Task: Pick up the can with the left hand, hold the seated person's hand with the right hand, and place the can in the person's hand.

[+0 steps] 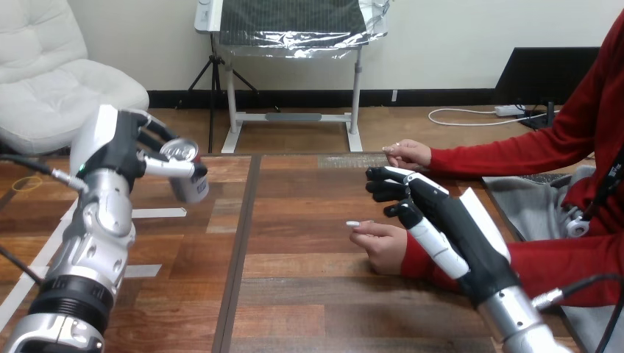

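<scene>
My left hand (121, 147) is raised over the table's left part, its fingers and thumb curled round a silver can (193, 187) that tilts with its top toward me. The person's near hand (379, 244) rests on the table at centre right, loosely closed and holding nothing. My right hand (441, 213) hovers above that hand's wrist, with relaxed fingers (383, 176) pointing left and curled round nothing. The person's far hand (408, 153) rests on the table behind my right hand. The can is well to the left of both of the person's hands.
The wooden table (294, 279) has a dark seam running down its middle-left. White tape strips (158, 213) lie on the left part, under my left arm. The person's red sleeves (515, 154) come in from the right edge.
</scene>
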Available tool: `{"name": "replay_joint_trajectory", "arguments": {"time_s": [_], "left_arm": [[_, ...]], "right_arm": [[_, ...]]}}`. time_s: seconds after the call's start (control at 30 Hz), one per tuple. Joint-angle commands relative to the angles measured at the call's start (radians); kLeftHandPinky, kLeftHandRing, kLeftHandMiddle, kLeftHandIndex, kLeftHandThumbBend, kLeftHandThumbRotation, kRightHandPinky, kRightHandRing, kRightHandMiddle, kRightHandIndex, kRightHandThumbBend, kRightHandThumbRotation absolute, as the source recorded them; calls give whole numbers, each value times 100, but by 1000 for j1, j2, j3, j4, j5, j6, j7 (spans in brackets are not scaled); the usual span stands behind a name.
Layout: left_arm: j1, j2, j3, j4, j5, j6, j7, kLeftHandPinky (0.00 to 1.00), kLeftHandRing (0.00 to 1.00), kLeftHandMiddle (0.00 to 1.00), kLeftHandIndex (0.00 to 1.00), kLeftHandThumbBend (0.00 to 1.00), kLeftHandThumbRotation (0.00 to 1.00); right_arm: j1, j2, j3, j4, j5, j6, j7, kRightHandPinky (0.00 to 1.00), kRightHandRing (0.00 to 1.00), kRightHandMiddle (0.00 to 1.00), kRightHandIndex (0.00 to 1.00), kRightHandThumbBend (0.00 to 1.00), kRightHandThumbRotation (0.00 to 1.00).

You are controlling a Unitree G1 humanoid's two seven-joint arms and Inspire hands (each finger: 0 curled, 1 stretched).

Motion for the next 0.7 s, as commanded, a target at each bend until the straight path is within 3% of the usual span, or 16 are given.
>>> {"name": "replay_joint_trajectory", "arguments": {"time_s": [0.0, 0.23, 0.47, 0.67], "left_arm": [[-35, 42, 27, -145, 8, 16, -12, 37, 41, 44, 48, 75, 0], [-22, 44, 31, -191, 7, 33, -29, 37, 40, 44, 48, 75, 0], [-11, 48, 37, -233, 6, 54, -48, 38, 40, 43, 47, 75, 0], [7, 54, 45, -260, 0, 38, -59, 36, 39, 43, 47, 74, 0]], "right_arm": [[-176, -61, -4, 43, -59, -24, -51, 74, 81, 82, 82, 83, 100], [-233, -107, 15, 89, -147, 13, -86, 73, 81, 83, 84, 87, 100], [-294, -145, 40, 166, -218, 14, -117, 69, 80, 84, 84, 89, 95], [-356, -182, 71, 242, -287, 28, -134, 67, 80, 84, 85, 91, 93]]}}
